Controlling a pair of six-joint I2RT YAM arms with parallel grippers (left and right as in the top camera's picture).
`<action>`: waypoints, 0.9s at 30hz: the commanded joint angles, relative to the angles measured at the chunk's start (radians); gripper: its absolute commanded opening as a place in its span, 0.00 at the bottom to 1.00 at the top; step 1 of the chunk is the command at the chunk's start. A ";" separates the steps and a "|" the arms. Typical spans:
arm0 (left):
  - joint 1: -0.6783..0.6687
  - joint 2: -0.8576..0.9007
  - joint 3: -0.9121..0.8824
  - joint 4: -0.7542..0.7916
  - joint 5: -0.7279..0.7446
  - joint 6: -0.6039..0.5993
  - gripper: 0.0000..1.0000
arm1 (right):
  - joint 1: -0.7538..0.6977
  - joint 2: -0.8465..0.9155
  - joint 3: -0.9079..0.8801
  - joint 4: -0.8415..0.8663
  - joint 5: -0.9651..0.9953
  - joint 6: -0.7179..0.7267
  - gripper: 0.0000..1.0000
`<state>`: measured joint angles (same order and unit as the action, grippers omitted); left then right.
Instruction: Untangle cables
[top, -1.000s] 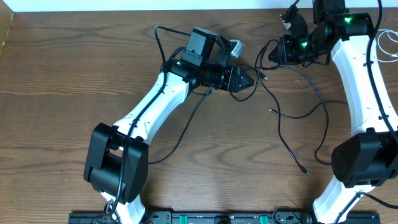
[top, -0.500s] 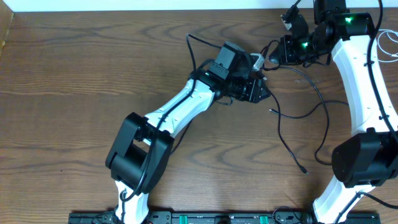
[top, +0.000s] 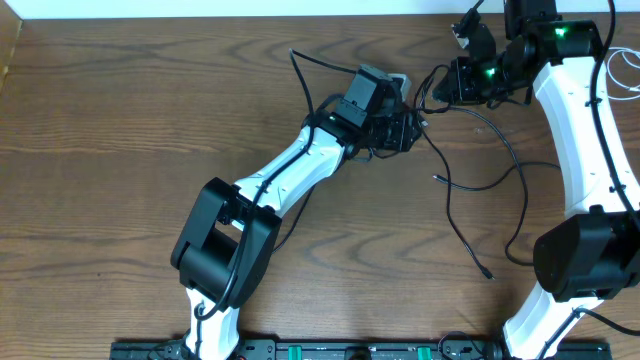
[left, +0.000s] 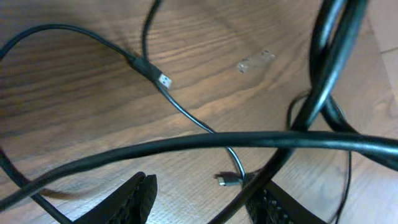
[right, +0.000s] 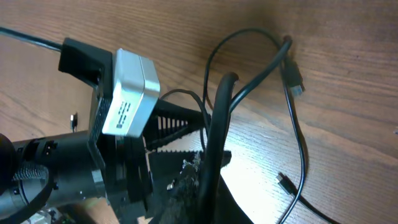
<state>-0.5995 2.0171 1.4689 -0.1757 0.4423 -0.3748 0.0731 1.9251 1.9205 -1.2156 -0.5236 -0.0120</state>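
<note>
Hard to make out the right gripper (right: 198, 186), a dark blur cut off at the bottom, yet pinched on one of the thin black cables (right: 216, 124). Crowding close, the left gripper (left: 202, 190), fingers spread, a strand passing before them. Loose loops over the brown wooden table (top: 120, 120).

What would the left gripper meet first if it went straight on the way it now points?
Probably the black cable crossing just ahead of the left gripper's open fingers; depth is unclear, but nothing looks nearer.
</note>
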 joint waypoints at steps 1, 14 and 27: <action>-0.016 0.003 0.019 0.006 -0.039 -0.010 0.51 | -0.004 -0.003 0.003 -0.004 -0.010 -0.020 0.01; -0.051 0.003 0.019 0.039 -0.142 -0.035 0.45 | -0.007 -0.003 0.003 -0.007 -0.009 -0.019 0.01; 0.039 -0.169 0.019 -0.124 -0.137 0.000 0.07 | -0.037 -0.002 0.003 0.039 0.040 0.027 0.01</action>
<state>-0.5945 1.9682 1.4689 -0.2726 0.3248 -0.4061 0.0402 1.9251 1.9205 -1.1793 -0.4946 -0.0002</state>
